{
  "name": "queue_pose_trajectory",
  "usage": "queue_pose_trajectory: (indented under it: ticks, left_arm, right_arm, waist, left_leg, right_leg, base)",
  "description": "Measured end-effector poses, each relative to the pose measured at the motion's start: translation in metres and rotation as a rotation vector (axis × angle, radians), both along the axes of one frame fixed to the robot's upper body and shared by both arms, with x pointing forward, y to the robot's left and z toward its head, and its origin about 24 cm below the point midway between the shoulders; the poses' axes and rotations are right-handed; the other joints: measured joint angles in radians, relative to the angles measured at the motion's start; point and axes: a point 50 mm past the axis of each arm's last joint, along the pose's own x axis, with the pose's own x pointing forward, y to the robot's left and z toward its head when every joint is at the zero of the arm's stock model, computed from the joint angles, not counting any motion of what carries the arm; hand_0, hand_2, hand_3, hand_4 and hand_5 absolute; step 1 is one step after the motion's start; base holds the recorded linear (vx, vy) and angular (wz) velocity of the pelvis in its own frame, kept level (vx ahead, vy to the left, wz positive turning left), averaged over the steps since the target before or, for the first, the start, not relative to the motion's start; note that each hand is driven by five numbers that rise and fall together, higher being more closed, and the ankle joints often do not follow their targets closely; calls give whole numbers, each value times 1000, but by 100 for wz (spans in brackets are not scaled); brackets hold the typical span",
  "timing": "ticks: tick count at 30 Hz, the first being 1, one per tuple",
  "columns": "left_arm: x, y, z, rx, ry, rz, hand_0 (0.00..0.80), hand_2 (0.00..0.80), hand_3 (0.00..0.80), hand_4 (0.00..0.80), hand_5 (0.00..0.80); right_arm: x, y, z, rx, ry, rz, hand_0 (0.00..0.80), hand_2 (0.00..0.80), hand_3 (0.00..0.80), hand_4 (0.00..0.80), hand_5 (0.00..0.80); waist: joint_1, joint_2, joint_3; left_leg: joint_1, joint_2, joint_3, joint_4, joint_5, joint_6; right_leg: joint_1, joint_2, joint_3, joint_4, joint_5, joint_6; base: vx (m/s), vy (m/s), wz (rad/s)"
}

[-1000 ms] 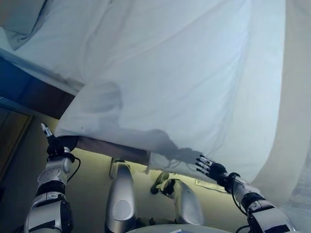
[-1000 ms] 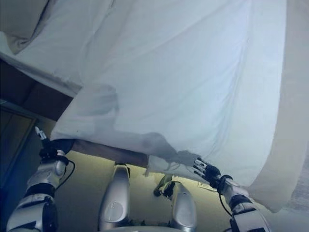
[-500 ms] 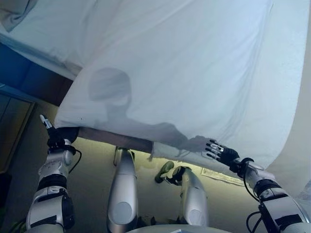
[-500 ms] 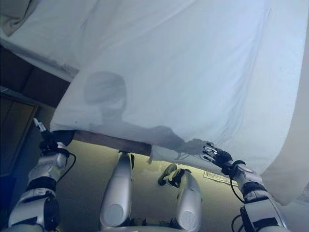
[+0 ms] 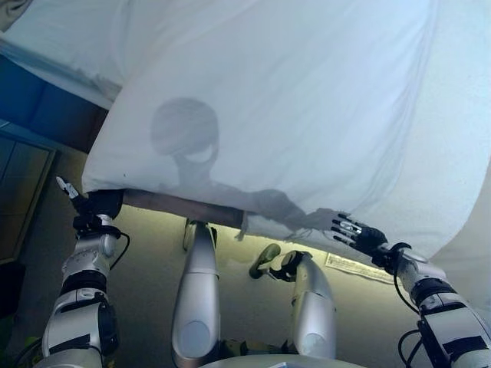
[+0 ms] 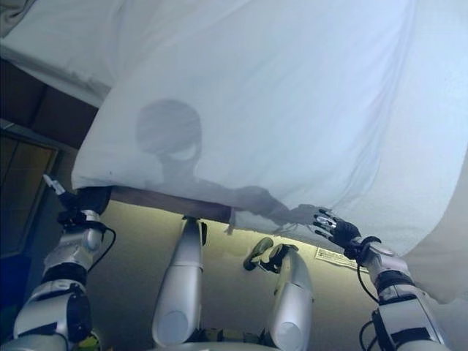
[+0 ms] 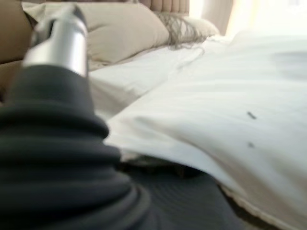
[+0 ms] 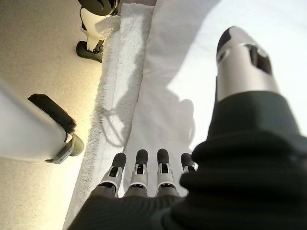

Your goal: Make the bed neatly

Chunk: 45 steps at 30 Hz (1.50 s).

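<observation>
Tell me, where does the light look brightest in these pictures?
Left wrist view: the far corner past the pillows washes out to white glare. Eye views: the floor glows yellow just under the sheet edge. Right wrist view: the sheet is bright white beyond the right hand and its straight fingers.

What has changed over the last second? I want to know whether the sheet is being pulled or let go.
The view itself has shifted, so much of the apparent motion is the camera's. The right hand stays open at the white sheet's near edge; the left hand remains at its near left corner, fingers hidden. Nothing was visibly grasped or released, and the sheet still hangs over the bed's near edge.
</observation>
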Motion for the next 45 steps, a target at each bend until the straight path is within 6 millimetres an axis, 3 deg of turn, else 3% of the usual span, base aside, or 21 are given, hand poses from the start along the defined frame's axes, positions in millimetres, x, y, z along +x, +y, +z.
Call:
queue_pose_trajectory:
  ticks: [19,28,33,37,45]
  left_arm:
    - [-2,-11,-7,32,-8,-86,0,0,0,0,0]
    - [-15,-20,-40,-35,108,-90,0,0,0,0,0]
    - [-68,2,-83,-96,274,58,0,0,0,0,0]
    - [-114,10,-111,-108,413,114,0,0,0,0,0]
    - [-165,9,-138,-124,586,149,0,0,0,0,0]
  right_arm:
    - [9,4,8,1,-37,3,0,0,0,0,0]
    - [7,11,2,39,-28,-5,0,0,0,0,0]
    - [4,27,-9,99,-17,-1,0,0,0,0,0]
    - [0,36,-18,130,-2,-1,0,0,0,0,0]
    - [-10,64,-36,238,9,-8,0,0,0,0,0]
  waist:
    - [19,-1,0]
    - [27,-15,-1]
    - [34,-26,-1]
    - [65,-46,-1]
    - [111,-76,-14]
  left_leg:
    - [-27,-6,-12,16,1,-1]
    - [-4,-6,-21,-1,8,1]
    - [31,-9,-21,-23,11,3]
    - [50,-14,-20,-34,16,11]
    - [142,-11,3,-88,31,31]
  right_leg:
    - [-13,-1,-3,11,-1,1]
    - [20,4,-17,-6,0,2]
    - [69,5,-27,-33,0,9]
    - [100,2,-28,-46,-3,21]
    - [206,-3,-27,-100,-3,45]
  base:
    - [-8,-38,2]
    - [17,-97,5]
    - [41,-112,14]
    - [47,-122,17]
    - [58,-129,16]
